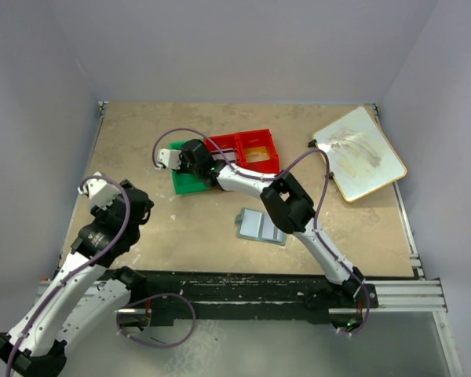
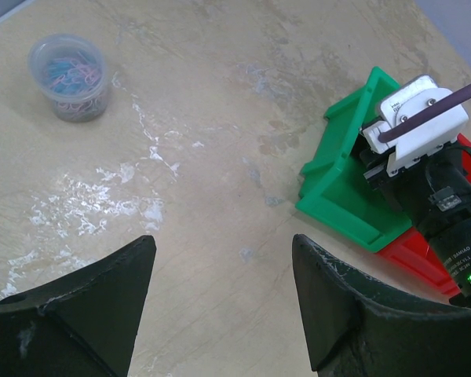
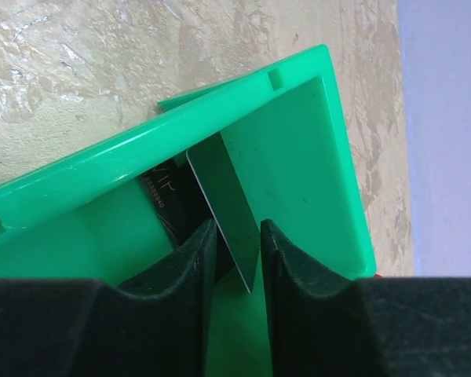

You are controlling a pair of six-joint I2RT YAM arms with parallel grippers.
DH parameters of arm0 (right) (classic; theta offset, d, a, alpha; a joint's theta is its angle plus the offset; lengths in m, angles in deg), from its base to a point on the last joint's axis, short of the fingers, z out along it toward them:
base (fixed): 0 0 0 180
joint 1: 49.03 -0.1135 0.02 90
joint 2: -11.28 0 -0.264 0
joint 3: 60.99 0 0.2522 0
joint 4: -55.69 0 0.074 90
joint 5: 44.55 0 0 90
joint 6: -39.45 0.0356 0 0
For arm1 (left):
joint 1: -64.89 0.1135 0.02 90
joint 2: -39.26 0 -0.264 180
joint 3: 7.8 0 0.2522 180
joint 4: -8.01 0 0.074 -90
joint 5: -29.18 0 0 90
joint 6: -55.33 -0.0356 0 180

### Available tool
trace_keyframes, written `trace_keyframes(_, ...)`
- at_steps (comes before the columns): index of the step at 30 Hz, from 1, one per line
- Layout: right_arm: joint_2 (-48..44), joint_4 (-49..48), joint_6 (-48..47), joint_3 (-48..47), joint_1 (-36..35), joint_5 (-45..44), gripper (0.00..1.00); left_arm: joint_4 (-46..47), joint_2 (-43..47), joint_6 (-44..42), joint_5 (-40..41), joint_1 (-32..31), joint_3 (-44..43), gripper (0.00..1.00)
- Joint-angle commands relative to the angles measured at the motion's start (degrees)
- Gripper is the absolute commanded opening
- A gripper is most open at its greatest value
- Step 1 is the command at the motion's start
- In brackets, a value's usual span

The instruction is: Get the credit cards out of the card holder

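The card holder (image 1: 261, 228) lies open on the table, pale blue-grey inside up, in front of the right arm's elbow. My right gripper (image 1: 188, 165) reaches down into the green bin (image 1: 190, 184). In the right wrist view its fingers (image 3: 237, 259) stand a little apart with a greyish credit card (image 3: 234, 212) tilted between them, its top corner against the bin wall (image 3: 141, 149). A dark credit card (image 3: 173, 200) with pale lettering lies in the bin beneath. My left gripper (image 2: 224, 275) is open and empty above bare table, left of the green bin (image 2: 345, 181).
A red two-part bin (image 1: 247, 149) sits against the green one. A large cream board (image 1: 361, 153) lies at the back right. A clear cup of coloured paper clips (image 2: 69, 75) stands far left in the left wrist view.
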Motion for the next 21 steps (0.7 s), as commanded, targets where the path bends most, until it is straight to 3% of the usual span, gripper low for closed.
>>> trace_keyframes(1, -2.4, 0.1, 2.4, -2.3, 0.1, 2.0, 0.34, 1.8, -0.3, -1.5, -0.5, 0.2, -1.3, 0.68)
trace_keyframes(9, -7.9, 0.9, 12.0, -0.6, 0.3, 8.4, 0.40, 2.2, -1.1, -1.9, -1.5, 0.2, -1.1, 0.69)
trace_keyframes(14, -16.8, -4.6, 21.1, 5.4, 0.3, 4.7, 0.41, 3.5, -1.3, -3.4, -3.6, 0.2, -0.9, 0.69)
trace_keyframes(21, -40.7, -6.6, 43.0, 33.2, 4.9, -6.2, 0.44, 7.2, -2.2, -6.2, -9.1, 0.2, 0.4, 0.69)
